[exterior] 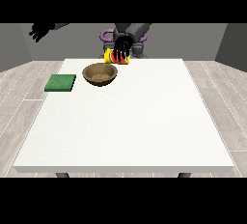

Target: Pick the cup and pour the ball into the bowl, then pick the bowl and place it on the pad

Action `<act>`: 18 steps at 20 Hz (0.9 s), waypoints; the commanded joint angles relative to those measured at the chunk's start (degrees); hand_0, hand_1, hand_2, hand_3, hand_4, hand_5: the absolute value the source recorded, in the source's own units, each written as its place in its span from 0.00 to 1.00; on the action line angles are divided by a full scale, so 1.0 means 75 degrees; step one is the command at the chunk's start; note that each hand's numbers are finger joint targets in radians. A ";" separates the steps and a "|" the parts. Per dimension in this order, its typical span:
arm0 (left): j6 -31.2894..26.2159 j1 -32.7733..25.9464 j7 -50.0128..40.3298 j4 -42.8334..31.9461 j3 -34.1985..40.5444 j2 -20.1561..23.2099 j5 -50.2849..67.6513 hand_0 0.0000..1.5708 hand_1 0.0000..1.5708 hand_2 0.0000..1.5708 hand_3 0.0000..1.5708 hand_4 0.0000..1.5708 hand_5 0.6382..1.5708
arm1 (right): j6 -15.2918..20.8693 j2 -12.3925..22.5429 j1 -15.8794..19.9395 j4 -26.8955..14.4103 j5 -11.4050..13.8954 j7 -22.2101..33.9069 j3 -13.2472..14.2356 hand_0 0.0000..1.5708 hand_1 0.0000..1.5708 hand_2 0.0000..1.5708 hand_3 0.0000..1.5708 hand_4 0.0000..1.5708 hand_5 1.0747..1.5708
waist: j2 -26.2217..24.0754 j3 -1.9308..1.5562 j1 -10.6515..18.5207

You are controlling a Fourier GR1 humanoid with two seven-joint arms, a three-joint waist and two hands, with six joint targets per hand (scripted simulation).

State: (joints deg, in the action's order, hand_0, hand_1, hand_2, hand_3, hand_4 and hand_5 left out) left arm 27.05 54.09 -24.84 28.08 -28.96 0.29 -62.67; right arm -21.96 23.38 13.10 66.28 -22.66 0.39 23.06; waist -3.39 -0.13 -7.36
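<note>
Two robot hands show, and we take them in turn. The robot hand nearer the view's right [122, 47] has its dark fingers curled round a yellow cup with a red picture on its outside, which lies tipped on its side with the red picture facing the camera, held at the far edge of the large white tabletop [125, 121]. We judge it is held this way so the ball can roll out; the ball itself we cannot make out. Just below and to the view's left of this robot hand sits the round brown wooden bowl [100, 74], close to the cup but apparently not touching it, so the cup's mouth seems short of the bowl's rim.

The other robot hand [38, 31] hangs high at the view's left, well off the tabletop, and we cannot tell how its fingers lie. Well below it lies the flat green square pad [61, 82], beside the bowl and near the tabletop's left edge.

For room, we see wide bare surface on the camera side of the holding robot hand. The path from bowl to pad looks short and unobstructed, though the pad sits close to the edge, so we judge the placing wants care.
</note>
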 commanded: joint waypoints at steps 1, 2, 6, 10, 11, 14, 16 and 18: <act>-0.0593 0.0934 -0.1067 -0.0494 -0.0664 -0.0009 -0.1201 0.95 0.95 1.00 1.00 0.76 0.99 | -0.0077 -0.0069 0.0184 -0.0056 0.0064 -0.0208 -0.0099 0.00 0.00 0.00 0.16 0.44 0.97 | 0.0184 0.0001 -0.0183; -0.0934 0.0961 -0.1124 -0.0541 -0.0716 0.0014 -0.1269 0.94 0.94 1.00 1.00 0.70 1.00 | -0.0111 0.0050 0.0159 -0.0211 -0.0078 -0.0214 0.0104 0.00 0.00 0.00 0.16 0.44 0.97 | 0.0127 0.0003 -0.0121; -0.2120 0.0763 -0.1577 0.0239 -0.1622 -0.0038 -0.1454 0.47 0.47 1.00 1.00 0.64 1.00 | 0.0236 -0.0396 0.0499 -0.0318 0.0291 -0.0022 -0.0425 0.00 0.00 0.00 0.19 0.45 0.97 | -0.0181 0.0010 -0.0334; -0.2955 0.0782 -0.1839 0.0693 -0.1992 -0.0039 -0.1615 0.16 0.16 0.79 0.99 0.69 1.00 | 0.0107 -0.0325 0.0898 -0.0337 0.0191 -0.0059 -0.0439 0.00 0.00 0.00 0.21 0.44 0.96 | 0.0243 0.0014 -0.0613; -0.3319 0.0452 -0.1535 0.1090 -0.2196 -0.0039 -0.1529 0.21 0.21 0.81 1.00 0.69 1.00 | 0.0015 -0.0488 0.0326 -0.0613 0.0461 -0.0607 -0.0484 0.00 0.00 0.00 0.21 0.44 0.96 | -0.0068 0.0011 -0.0295; -0.3996 0.0390 -0.1122 0.1649 -0.2154 -0.0039 -0.1367 0.00 0.00 0.73 1.00 0.71 1.00 | 0.0010 -0.0077 0.0312 -0.0724 0.0262 -0.0152 -0.0222 0.00 0.00 0.00 0.11 0.45 0.96 | -0.0515 0.0014 -0.0130; -0.3629 -0.0147 -0.1224 0.1724 -0.2121 -0.0039 -0.1722 0.00 0.00 0.67 0.98 0.70 1.00 | 0.0269 -0.0399 0.0028 -0.0357 0.0348 -0.0127 -0.0384 0.00 0.00 0.00 0.11 0.45 0.96 | -0.0585 0.0017 0.0009; -0.2706 0.0138 -0.1176 0.1599 -0.1212 0.0543 -0.1343 0.00 0.00 0.73 0.95 0.66 1.00 | 0.0138 -0.0549 -0.0310 -0.0068 0.0511 -0.0380 -0.0579 0.00 0.00 0.00 0.11 0.45 0.96 | -0.0439 0.0021 -0.0192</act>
State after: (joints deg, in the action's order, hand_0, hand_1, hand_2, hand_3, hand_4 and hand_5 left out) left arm 3.47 55.64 -34.48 38.34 -42.22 1.31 -74.02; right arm -20.71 20.39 14.00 63.91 -20.10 -1.16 19.94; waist -5.94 0.00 -8.75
